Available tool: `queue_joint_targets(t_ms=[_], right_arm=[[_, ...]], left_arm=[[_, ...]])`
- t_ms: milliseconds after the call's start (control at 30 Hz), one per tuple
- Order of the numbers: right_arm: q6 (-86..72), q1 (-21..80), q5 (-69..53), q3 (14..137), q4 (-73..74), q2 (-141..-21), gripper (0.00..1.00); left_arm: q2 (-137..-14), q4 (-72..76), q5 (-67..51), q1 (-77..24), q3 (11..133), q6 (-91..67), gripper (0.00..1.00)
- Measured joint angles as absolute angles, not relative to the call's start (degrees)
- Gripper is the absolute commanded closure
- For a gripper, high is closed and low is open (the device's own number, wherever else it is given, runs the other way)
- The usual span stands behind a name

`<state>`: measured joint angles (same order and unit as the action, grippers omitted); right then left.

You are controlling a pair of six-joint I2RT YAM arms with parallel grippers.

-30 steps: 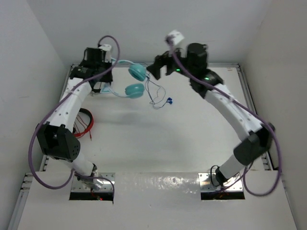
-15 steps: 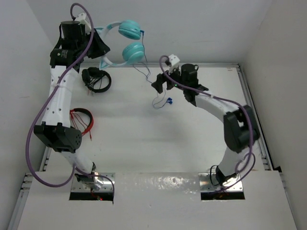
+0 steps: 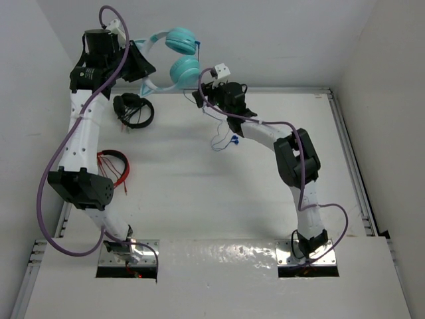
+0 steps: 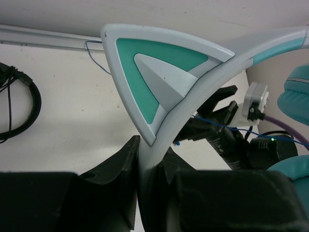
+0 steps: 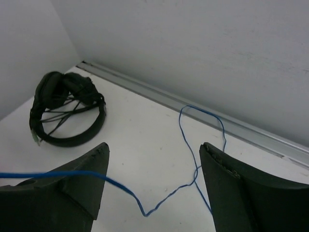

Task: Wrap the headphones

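The teal headphones (image 3: 183, 56) hang in the air at the back left, cups stacked one above the other. My left gripper (image 3: 137, 66) is shut on their pale blue headband (image 4: 193, 101), just below the cat ear (image 4: 159, 63). Their thin blue cable (image 3: 214, 126) drops from the cups to the table and ends in a blue plug (image 3: 234, 139). My right gripper (image 3: 202, 94) is just right of the lower cup and stands open (image 5: 154, 154). The cable (image 5: 190, 145) lies looped on the table between its fingers, and one strand crosses the left finger (image 5: 72, 193).
Black headphones (image 3: 133, 109) lie at the back left of the table, also in the right wrist view (image 5: 67, 104). A red and black pair of headphones lies by the left edge. A metal rail (image 5: 251, 133) runs along the back wall.
The left arm has lifted the headphones higher. The right arm has folded back and swung its gripper left to the hanging cable.
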<state>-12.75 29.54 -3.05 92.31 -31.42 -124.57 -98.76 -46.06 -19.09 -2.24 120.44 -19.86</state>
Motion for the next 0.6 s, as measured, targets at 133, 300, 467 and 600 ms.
queue_joint_targets(t_ms=[133, 300, 467, 600], right_arm=[[-14.9, 29.1, -3.0, 95.4, -32.9, -127.5, 1.00], [-14.4, 29.1, -3.6, 89.8, -33.3, -124.3, 1.00], [-2.3, 31.1, -4.9, 79.4, -9.6, -108.7, 1.00], [6.6, 35.4, -3.7, 85.0, 16.4, -96.1, 1.00]], left_arm=[[-98.8, -45.9, -19.9, -2.2, 120.4, -20.1, 1.00], [-98.8, -45.7, -18.9, -1.9, 120.4, -18.9, 1.00], [-101.9, -46.2, -10.4, -2.1, 121.8, -7.4, 1.00], [-105.2, -44.0, 0.4, -4.7, 118.5, 7.3, 1.00]])
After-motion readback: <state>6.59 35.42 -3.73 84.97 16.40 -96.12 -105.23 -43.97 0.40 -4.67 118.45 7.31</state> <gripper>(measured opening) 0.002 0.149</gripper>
